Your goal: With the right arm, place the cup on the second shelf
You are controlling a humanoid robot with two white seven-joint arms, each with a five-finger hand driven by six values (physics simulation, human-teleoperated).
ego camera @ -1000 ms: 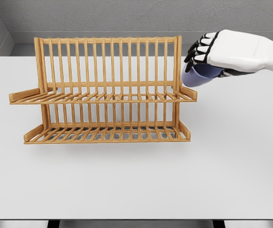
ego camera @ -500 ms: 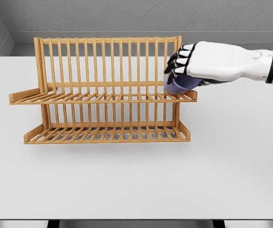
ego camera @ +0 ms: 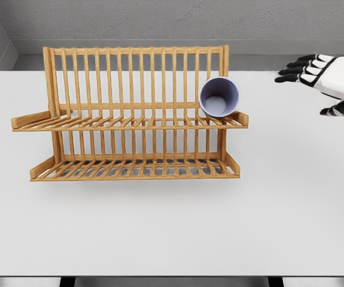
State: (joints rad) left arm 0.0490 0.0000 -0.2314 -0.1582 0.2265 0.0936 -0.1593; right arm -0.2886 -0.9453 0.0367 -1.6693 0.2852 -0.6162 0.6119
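The small lavender-blue round cup (ego camera: 219, 97) stands upright on the upper shelf (ego camera: 130, 122) of the two-tier slatted wooden dish rack (ego camera: 133, 113), near that shelf's right end, its open mouth turned toward the camera and its body in front of the upright back slats. The robot's white right hand (ego camera: 324, 81) with black fingertips hangs well apart from it at the picture's right edge, fingers spread and holding nothing. Judged from how things lie, the placing looks done. The cup appears light, rigid and smooth-walled, so it would likely slide or tip if nudged; a hold across its round wall from above, thumb opposite the fingers, would seem the safest way to take it again. The cup has no handle, as its whole round outline is in view and nothing sticks out from it. The right wrist and arm are cut off by the frame, and the left arm does not show at all. The white table (ego camera: 172, 227) carries the rack.
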